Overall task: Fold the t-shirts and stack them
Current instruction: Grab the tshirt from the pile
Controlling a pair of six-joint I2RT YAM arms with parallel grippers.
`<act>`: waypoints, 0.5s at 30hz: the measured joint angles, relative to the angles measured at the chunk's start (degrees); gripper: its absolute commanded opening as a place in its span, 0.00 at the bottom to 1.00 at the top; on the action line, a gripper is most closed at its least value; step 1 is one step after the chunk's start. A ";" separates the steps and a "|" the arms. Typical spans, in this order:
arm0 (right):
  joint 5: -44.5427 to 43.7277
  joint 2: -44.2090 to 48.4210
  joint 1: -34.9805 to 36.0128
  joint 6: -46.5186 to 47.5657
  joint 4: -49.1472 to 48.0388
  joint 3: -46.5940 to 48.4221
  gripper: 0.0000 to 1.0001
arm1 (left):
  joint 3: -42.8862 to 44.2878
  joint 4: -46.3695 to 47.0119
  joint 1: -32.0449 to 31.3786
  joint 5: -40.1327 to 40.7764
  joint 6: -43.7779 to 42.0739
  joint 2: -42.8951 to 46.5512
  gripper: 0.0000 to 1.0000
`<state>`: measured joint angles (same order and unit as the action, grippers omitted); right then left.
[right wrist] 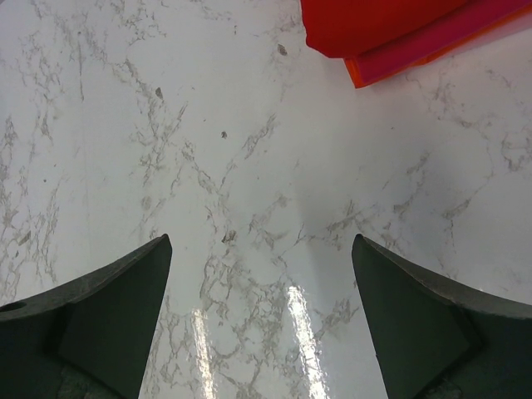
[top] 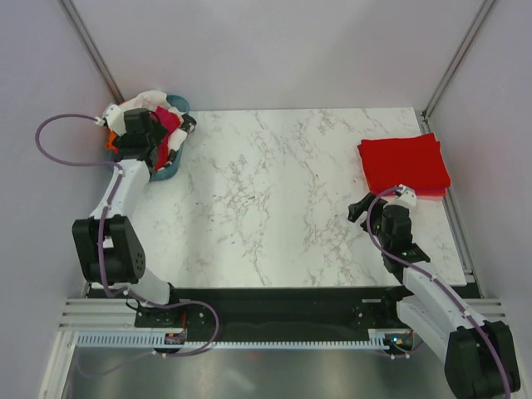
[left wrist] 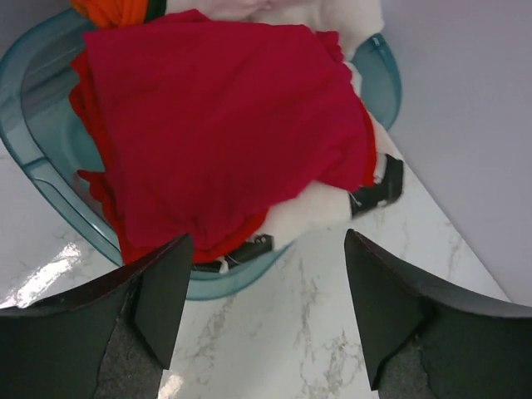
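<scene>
At the upper left of the overhead view, your left gripper (top: 158,137) hangs over the teal plastic basket (top: 179,105); its wrist view shows the jaws standing well apart with nothing between them, so it holds nothing yet. Right below it lies the deep crimson-pink t-shirt (left wrist: 216,125), crumpled on top of the heap and lying inside the basket's near rim; a bright red t-shirt (left wrist: 104,195) shows beneath its left edge; a white garment (left wrist: 312,212) and an orange item (left wrist: 116,10) are bundled in there too, though you cannot tell how many pieces the heap holds.

Toward the upper right of that same view, a folded stack (top: 403,164) sits flat on the marble table (top: 266,199) near its far right corner; the right wrist view shows a bright red layer on top with a pink one peeking out under it, edges roughly squared. Your right gripper (top: 362,208) waits just below and left of that stack, jaws wide and empty, pointed at bare marble.

By my reading you are partway through: at least two shirts look folded and stacked; the crimson one and the red one in the basket are left to pull out, spread, fold and add; the step in hand looks like the pick from the basket.
</scene>
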<state>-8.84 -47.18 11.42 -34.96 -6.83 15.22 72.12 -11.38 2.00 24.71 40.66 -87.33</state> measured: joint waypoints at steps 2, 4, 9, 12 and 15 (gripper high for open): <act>0.07 -0.22 0.00 0.00 0.02 0.00 0.98 | 1.97 -0.52 3.17 -1.77 0.57 -3.91 0.78; 0.15 -0.26 0.00 0.02 0.00 0.00 0.98 | 3.78 -0.98 6.10 -4.07 1.20 -8.26 0.78; 0.13 -0.11 0.00 0.02 0.02 0.00 0.98 | 8.74 -2.75 9.20 -9.05 1.88 -17.40 0.71; 0.15 -0.09 0.00 0.02 0.02 0.00 0.98 | 11.76 -3.23 9.16 -12.26 1.86 -20.61 0.72; 0.15 -0.31 0.00 0.02 0.00 0.00 0.98 | 14.21 -3.32 9.11 -14.49 1.86 -21.86 0.62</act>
<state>-8.69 -47.48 11.42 -34.94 -6.83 15.22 86.32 -14.70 11.11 10.22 42.52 -109.19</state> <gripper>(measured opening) 0.982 0.718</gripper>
